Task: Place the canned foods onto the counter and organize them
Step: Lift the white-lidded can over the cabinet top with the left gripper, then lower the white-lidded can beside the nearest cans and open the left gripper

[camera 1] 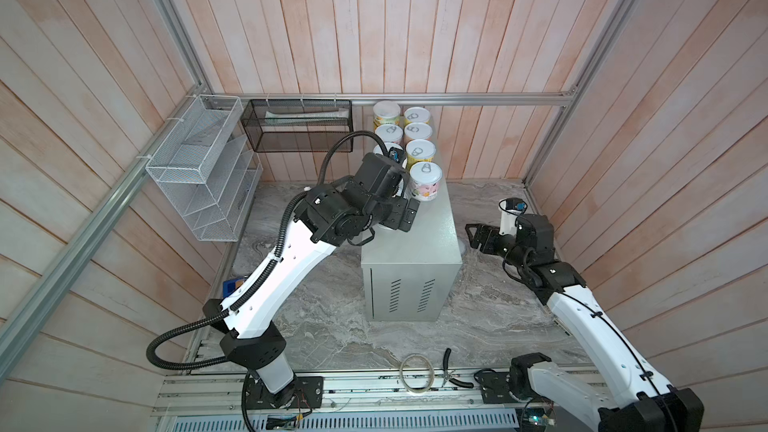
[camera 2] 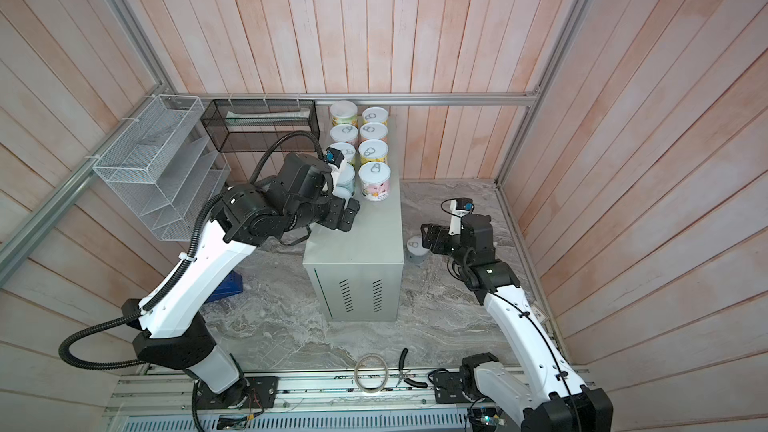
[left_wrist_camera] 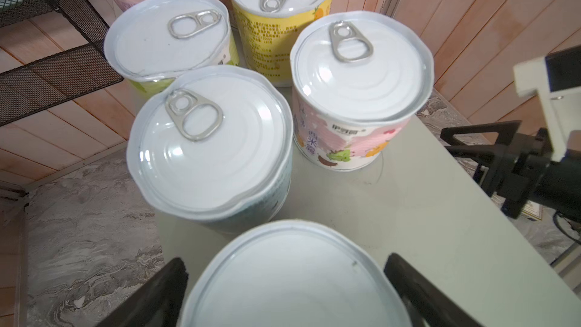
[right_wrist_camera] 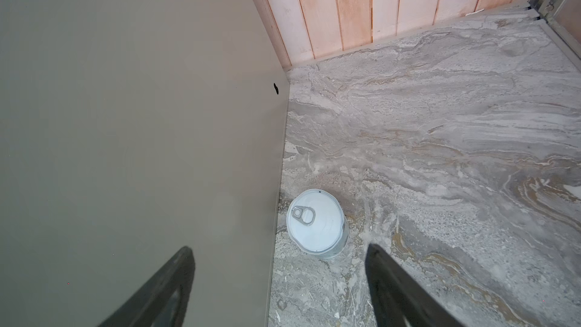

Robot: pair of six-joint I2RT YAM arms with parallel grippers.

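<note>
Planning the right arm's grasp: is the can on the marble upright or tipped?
Upright. The can stands on the marble beside the counter, with its pull-tab lid facing up in the right wrist view.

Ten cans (camera 2: 375,176) in all; nine stand on the worktop (camera 2: 365,238), five in its left row and four in its right row; one can (camera 2: 415,248) stands on the marble (camera 2: 449,326) just beside the worktop; two robot arms reach in, the left arm (camera 2: 195,280) and the right arm (camera 2: 515,326); two wire baskets hang left of the worktop, one white basket (camera 2: 158,184) and one black basket (camera 2: 257,126); in front of the worktop lie one ring (camera 2: 356,372) and one pair of pliers (camera 2: 401,361); its front has two groups of slots (camera 2: 344,297).
</note>
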